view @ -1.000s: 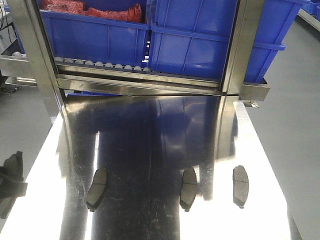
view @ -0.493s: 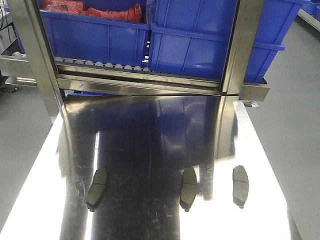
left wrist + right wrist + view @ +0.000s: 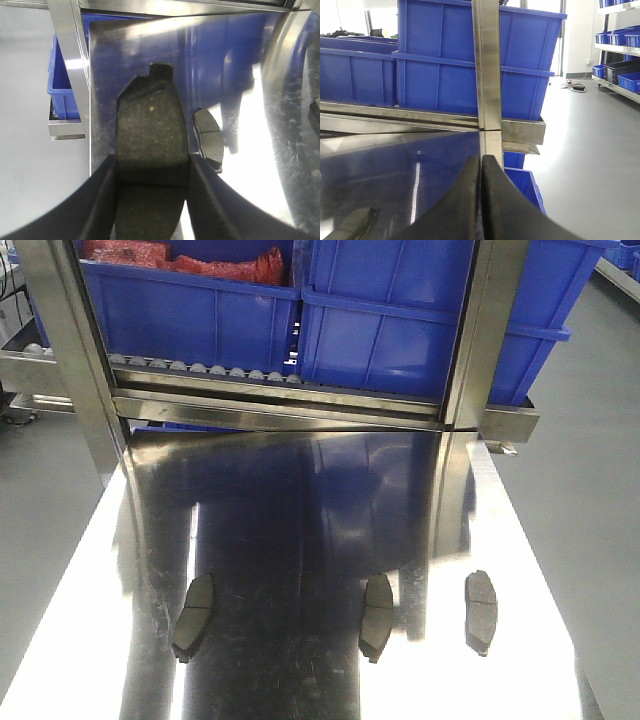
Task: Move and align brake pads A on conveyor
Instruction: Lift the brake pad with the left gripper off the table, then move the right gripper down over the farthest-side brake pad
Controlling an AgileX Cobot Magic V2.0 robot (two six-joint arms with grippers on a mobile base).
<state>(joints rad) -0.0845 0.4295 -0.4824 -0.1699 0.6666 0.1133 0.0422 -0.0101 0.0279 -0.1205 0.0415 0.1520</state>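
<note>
Three brake pads A lie on the shiny steel tabletop [image 3: 300,540] in the front view: one at the left [image 3: 194,616], one in the middle [image 3: 376,616], one at the right [image 3: 481,611]. Neither gripper shows in that view. In the left wrist view my left gripper [image 3: 152,160] is shut on another dark brake pad [image 3: 150,135], held lengthwise above the table's left edge. A pad [image 3: 208,138] lies on the steel just right of it. My right gripper [image 3: 481,160] is shut with nothing between its fingers. The conveyor is behind the table.
Blue bins [image 3: 380,320] stand on the roller conveyor behind the table, framed by steel posts [image 3: 485,340]. One bin holds red items [image 3: 180,260]. A steel post [image 3: 487,75] rises straight ahead of my right gripper. Grey floor lies on both sides.
Two seconds ago my left gripper showed at the left edge of the front view; it has since left that view. The three pads on the table have not moved.
</note>
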